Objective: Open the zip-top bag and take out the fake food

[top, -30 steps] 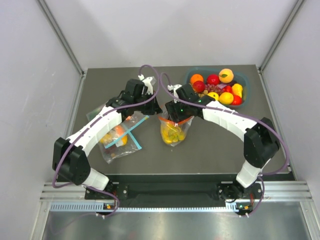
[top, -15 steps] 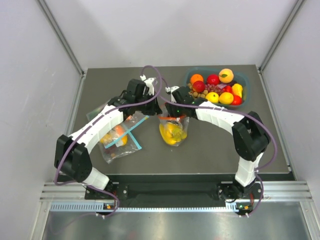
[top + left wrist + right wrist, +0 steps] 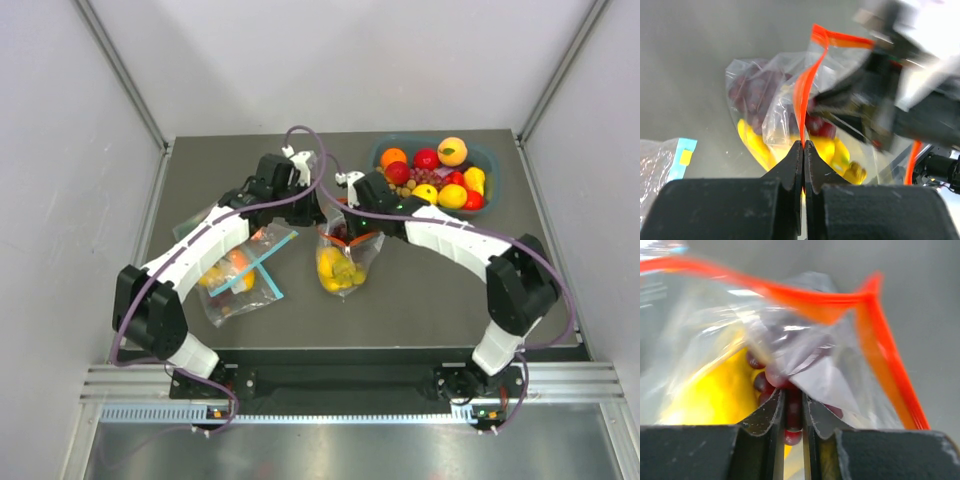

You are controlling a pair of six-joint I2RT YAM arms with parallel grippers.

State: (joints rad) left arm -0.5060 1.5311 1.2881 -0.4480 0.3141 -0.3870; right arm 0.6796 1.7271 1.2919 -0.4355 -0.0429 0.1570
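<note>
Blue-strip bags (image 3: 238, 282) lie flat by the tabletop's (image 3: 430, 295) left edge. My left pincer (image 3: 803, 145) is clamped tight on the red-orange zip strip (image 3: 802, 95) of the zip-top bag (image 3: 352, 250), which sits mid-tabletop between both arms, mouth up. The fake food (image 3: 336, 268) is inside it, yellow pieces low and dark grapes above. My right pincer (image 3: 792, 397) is nipped nearly together on the dark grapes inside the bag. A fruit bowl (image 3: 491, 158) sits at the far right corner.
</note>
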